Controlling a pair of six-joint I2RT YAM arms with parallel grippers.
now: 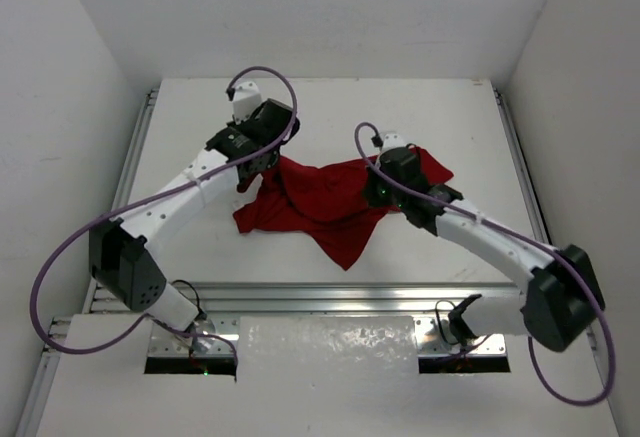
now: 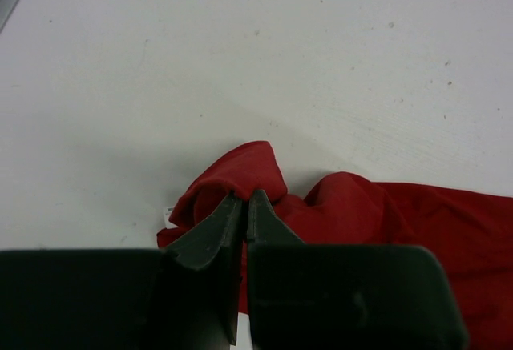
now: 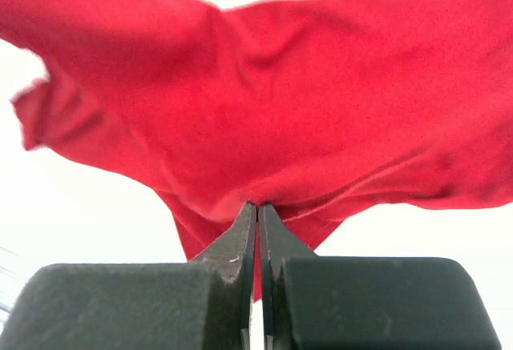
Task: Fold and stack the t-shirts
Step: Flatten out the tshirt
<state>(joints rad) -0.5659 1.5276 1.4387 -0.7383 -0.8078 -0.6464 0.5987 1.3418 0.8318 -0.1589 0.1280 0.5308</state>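
Observation:
The dark red t-shirt (image 1: 330, 202) lies crumpled and partly lifted in the middle of the white table. My left gripper (image 1: 252, 165) is shut on a bunched edge at the shirt's left end; in the left wrist view the gripper (image 2: 245, 196) pinches a red fold (image 2: 240, 166) well above the table. My right gripper (image 1: 385, 192) is shut on the shirt's right part; in the right wrist view the gripper (image 3: 258, 206) holds the cloth (image 3: 280, 102), which hangs spread in front of it.
White walls enclose the table (image 1: 330, 107) at the back and both sides. Metal rails (image 1: 135, 157) run along the left and right edges, and a rail crosses the front by the arm bases. Purple cables loop over both arms.

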